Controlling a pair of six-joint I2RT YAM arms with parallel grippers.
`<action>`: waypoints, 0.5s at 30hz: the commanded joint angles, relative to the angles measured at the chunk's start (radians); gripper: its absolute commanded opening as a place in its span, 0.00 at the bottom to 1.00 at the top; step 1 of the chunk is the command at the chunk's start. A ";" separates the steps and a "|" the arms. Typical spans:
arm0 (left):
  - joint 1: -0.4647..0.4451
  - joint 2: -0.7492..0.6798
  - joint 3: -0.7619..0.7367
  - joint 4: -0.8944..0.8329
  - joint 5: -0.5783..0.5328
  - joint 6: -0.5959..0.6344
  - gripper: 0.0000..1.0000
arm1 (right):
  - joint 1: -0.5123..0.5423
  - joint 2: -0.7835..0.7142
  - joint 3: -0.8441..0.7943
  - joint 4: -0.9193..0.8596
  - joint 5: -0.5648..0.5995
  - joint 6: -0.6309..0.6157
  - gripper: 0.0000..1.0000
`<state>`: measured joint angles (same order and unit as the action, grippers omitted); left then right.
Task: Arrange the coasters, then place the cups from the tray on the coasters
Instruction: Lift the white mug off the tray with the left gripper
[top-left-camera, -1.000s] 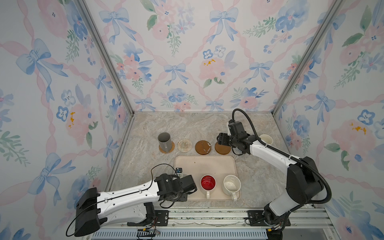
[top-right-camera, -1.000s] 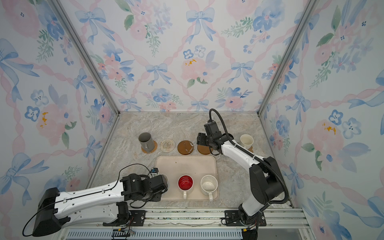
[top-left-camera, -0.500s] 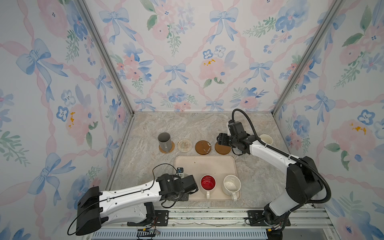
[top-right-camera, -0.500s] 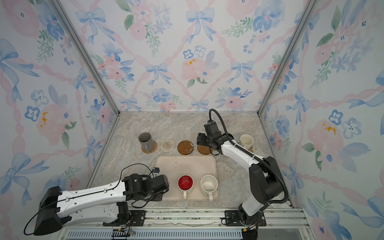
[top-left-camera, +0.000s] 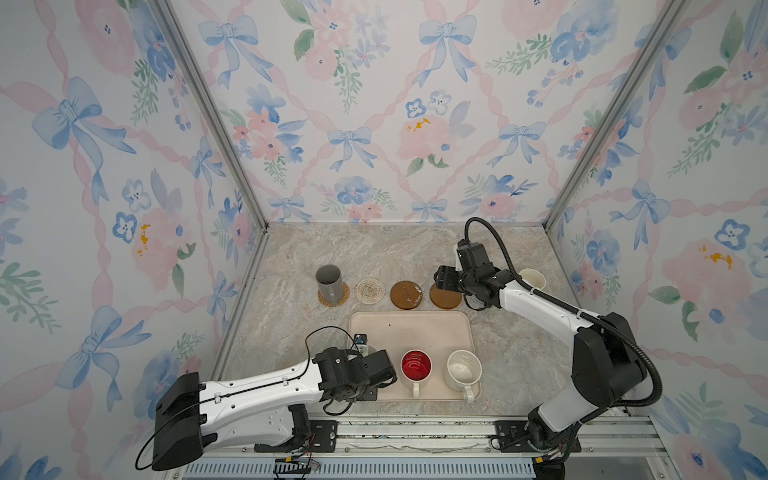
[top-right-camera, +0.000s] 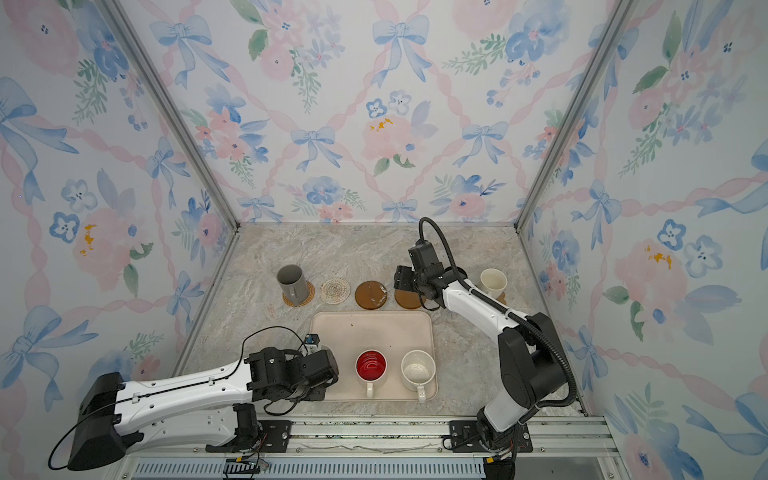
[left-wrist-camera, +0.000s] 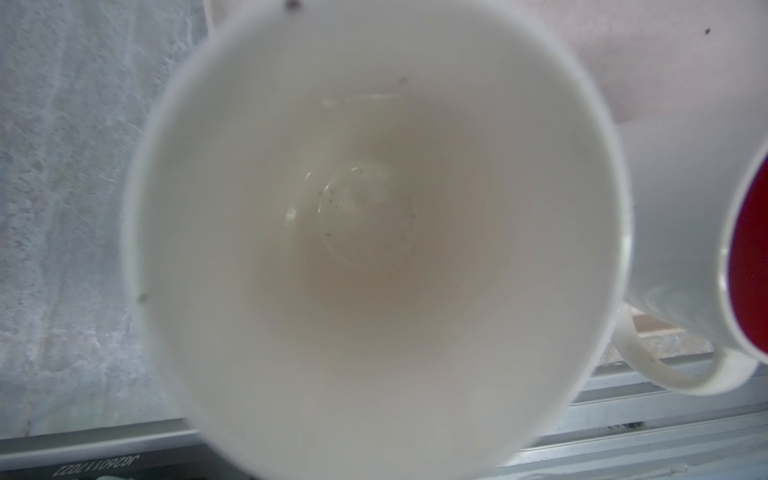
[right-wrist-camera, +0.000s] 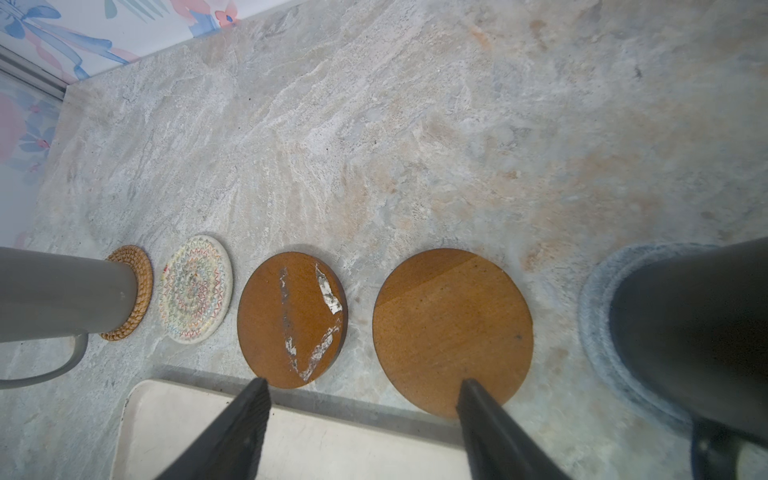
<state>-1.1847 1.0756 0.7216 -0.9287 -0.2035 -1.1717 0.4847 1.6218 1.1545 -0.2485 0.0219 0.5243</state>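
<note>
1. At the near left corner of the tray (top-left-camera: 411, 328), my left gripper (top-left-camera: 371, 369) covers a cup with white inside (left-wrist-camera: 374, 232); whether it grips, I cannot tell.
2. Along the near edge stand the red-inside cup (top-left-camera: 416, 365) and the speckled cup (top-left-camera: 462, 370).
3. Beyond the far edge, the grey cup (top-left-camera: 329, 283) stands on the rattan coaster (top-left-camera: 337, 300). My right gripper (right-wrist-camera: 365, 384) hangs there with fingers apart, empty.
4. The worktop (top-left-camera: 374, 249) is marbled; the walls (top-left-camera: 353, 104) are flowery.

Left gripper (top-left-camera: 375, 371): you cannot see its fingers; its housing covers them in both top views.
White-inside mug (left-wrist-camera: 374, 232): blurred, filling your left wrist view; outer colour hidden.
Black mug (right-wrist-camera: 698, 332): cut off at the edge of the right wrist view.
Cream mug (top-left-camera: 533, 277): partly behind the right arm (top-left-camera: 536, 305).
</note>
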 joint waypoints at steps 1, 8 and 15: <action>-0.003 0.017 -0.013 -0.011 -0.030 0.000 0.08 | -0.011 0.012 0.011 0.004 -0.007 0.008 0.74; -0.003 0.022 0.044 -0.012 -0.098 0.012 0.00 | -0.014 0.004 0.005 0.003 -0.008 0.005 0.74; 0.003 0.049 0.135 -0.007 -0.204 0.059 0.00 | -0.019 0.000 0.001 0.003 -0.009 0.005 0.75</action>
<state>-1.1851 1.1160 0.7948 -0.9409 -0.3073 -1.1526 0.4759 1.6218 1.1545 -0.2489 0.0212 0.5243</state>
